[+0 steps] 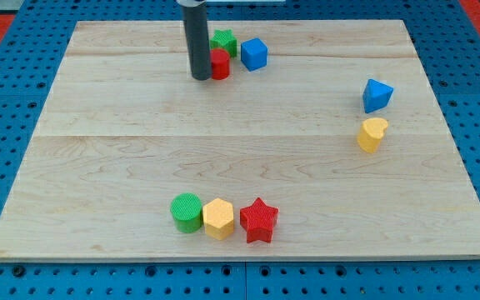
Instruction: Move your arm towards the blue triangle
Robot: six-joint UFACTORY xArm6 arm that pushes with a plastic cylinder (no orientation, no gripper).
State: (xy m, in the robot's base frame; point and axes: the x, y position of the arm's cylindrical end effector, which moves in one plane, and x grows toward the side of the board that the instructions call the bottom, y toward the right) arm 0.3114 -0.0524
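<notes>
My tip (200, 77) rests on the wooden tabletop (123, 167) near the view's top, touching or just beside the red cylinder (219, 64) on its left. A green block (223, 42) sits just behind that cylinder, and a blue cube (254, 54) stands just to their right. The blue triangle (377, 95) lies well apart from my tip, toward the view's right edge, with a yellow block (372, 134) just below it. Near the view's bottom, a green cylinder (187, 212), a yellow hexagon (218, 218) and a red star (259, 220) form a close row. The arm has no jaws, only the rod, holding nothing. No containers show.
</notes>
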